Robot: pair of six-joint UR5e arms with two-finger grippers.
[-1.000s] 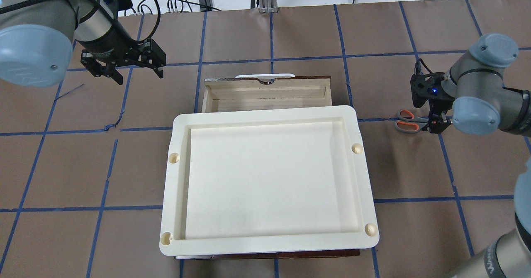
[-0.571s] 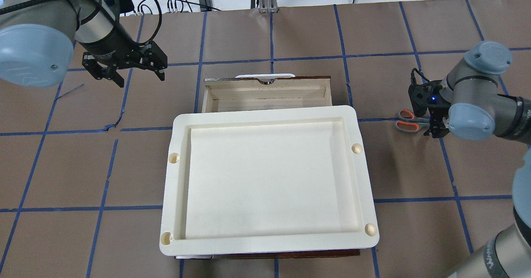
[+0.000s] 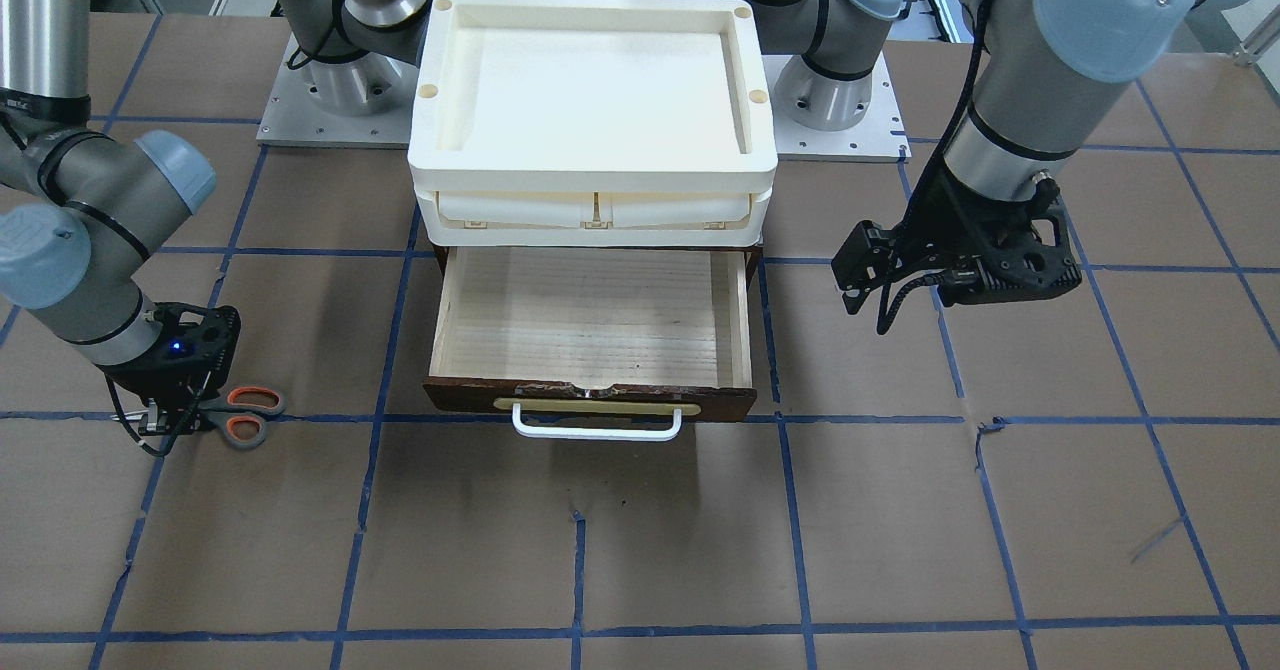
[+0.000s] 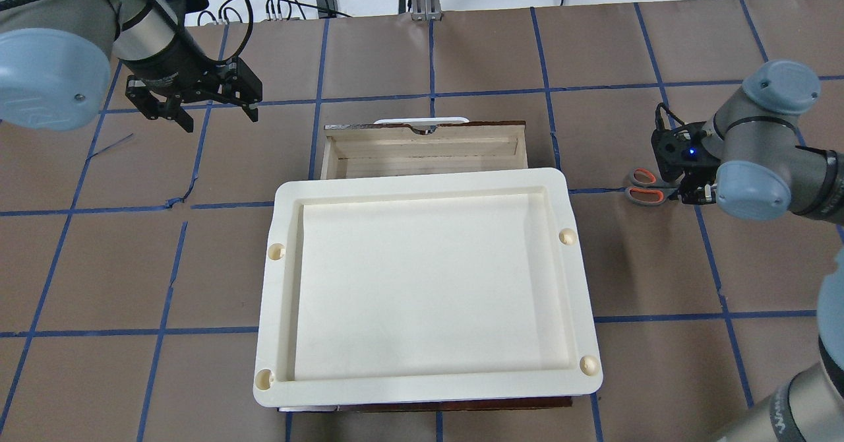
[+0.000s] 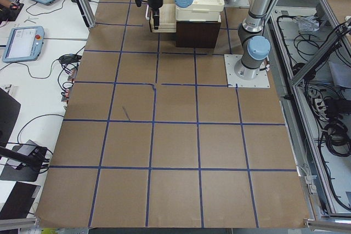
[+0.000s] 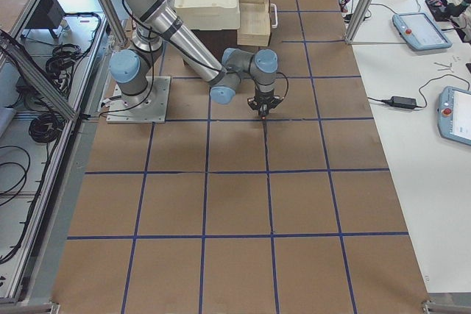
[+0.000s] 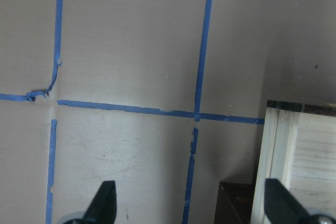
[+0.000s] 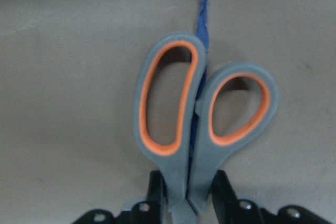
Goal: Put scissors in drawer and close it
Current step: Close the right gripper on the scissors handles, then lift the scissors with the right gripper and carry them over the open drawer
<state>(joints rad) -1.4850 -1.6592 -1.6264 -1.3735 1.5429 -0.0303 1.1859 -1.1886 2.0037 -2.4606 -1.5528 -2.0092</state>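
Observation:
The scissors (image 4: 645, 195), grey handles with orange-lined loops, are at the table's right side, right of the drawer; the blades are hidden under my right gripper. My right gripper (image 4: 691, 194) is closing on the scissors (image 8: 186, 171) just below the loops, a finger (image 8: 155, 184) on each side. They also show in the front view (image 3: 243, 416) with that gripper (image 3: 165, 415). The pale-wood drawer (image 3: 590, 320) is pulled open and empty, with its white bar handle (image 3: 597, 433) on the dark front. My left gripper (image 4: 219, 119) is open and empty above the table, left of the drawer (image 4: 422, 155).
A cream plastic tray box (image 4: 422, 190) sits on top of the brown cabinet and covers the near part of the drawer. The drawer's corner (image 7: 294, 150) shows in the left wrist view. Blue tape lines cross the brown table.
My right gripper has come down slightly and is closing, and the scissors have moved a little. My left gripper has barely moved, still open.

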